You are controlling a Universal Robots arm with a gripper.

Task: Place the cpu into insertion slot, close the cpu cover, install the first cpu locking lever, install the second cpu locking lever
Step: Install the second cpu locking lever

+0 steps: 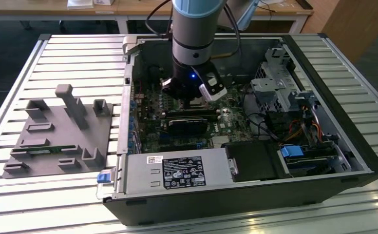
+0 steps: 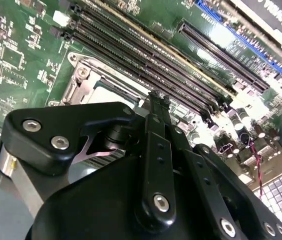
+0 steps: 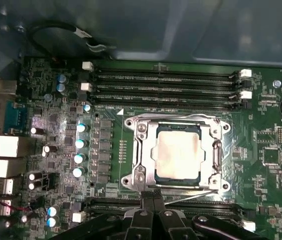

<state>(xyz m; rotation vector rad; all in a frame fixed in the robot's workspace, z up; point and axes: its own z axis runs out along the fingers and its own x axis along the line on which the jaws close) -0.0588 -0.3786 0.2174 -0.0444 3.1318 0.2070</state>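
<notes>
We see the arm reaching down into the open computer case (image 1: 345, 146), which lies on the slatted worktop (image 1: 78, 58), its hand (image 1: 192, 100) low over the motherboard (image 1: 151, 127). In the first wrist view the cpu (image 3: 178, 148) sits flat in the insertion slot (image 3: 156, 176), its silver-grey top showing through the window of the cpu cover (image 3: 145, 150), which lies closed down around it. The hand (image 3: 153, 194) has its black fingers (image 3: 147, 200) drawn together with nothing between them, tips at the socket's near edge beside a thin locking lever (image 3: 195, 194). Memory slots (image 3: 165, 85) run along the socket's far side. A grey fixture (image 1: 59, 131) rests on the worktop, beside the case.
</notes>
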